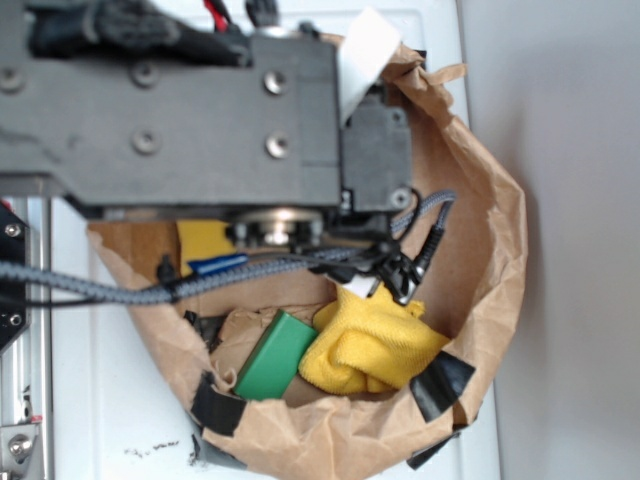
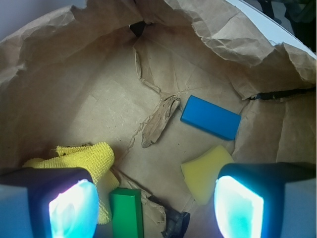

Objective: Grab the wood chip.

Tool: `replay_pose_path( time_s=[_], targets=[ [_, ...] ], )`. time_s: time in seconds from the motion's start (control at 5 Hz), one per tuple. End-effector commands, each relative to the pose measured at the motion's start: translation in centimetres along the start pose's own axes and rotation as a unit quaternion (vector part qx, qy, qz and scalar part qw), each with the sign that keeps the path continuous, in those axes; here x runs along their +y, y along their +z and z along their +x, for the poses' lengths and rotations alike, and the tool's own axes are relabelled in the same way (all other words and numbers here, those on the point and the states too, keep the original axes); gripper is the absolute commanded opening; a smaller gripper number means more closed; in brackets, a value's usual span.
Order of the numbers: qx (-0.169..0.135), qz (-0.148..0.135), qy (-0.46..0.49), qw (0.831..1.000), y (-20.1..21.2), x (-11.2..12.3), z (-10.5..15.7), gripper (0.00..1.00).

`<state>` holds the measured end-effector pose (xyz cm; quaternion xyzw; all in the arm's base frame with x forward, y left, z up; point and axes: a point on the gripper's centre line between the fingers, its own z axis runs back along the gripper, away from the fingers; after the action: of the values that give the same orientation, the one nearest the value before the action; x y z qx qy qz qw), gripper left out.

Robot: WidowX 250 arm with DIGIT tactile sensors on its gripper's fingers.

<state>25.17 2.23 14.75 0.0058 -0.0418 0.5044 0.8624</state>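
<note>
**Chip in sight, nothing gripped yet**

The wood chip [image 2: 159, 121] lies on the paper floor near the middle of the wrist view — a thin, rough brown sliver, tapered toward its lower end and set on a slant. It is almost the same colour as the paper [image 2: 89, 99] under it, and a torn crease runs right along its left edge. Just to its right, close but not touching, sits the blue block [image 2: 211, 117]; a yellow sponge [image 2: 205, 171] lies below that, a green block [image 2: 127, 213] and yellow cloth [image 2: 89, 158] lower left.

My gripper [image 2: 156, 208] hangs above with its fingers spread wide, holding nothing; the chip sits well up-frame of the gap between them.

My worries: the chip lies flat and thin, so the fingers could skate over it or pinch a paper fold instead. Closing across its slant could spin it away. Drifting right, one finger nudges the blue block. The exterior view hides the chip behind the arm, so I have only the wrist view to steer by.
</note>
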Motion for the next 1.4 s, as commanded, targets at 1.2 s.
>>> replay_pose_path(
  time_s=[1.2],
  targets=[
    [-0.019,-0.019,0.124,0.992,-5.2,-1.0,5.7,1.0]
  ],
)
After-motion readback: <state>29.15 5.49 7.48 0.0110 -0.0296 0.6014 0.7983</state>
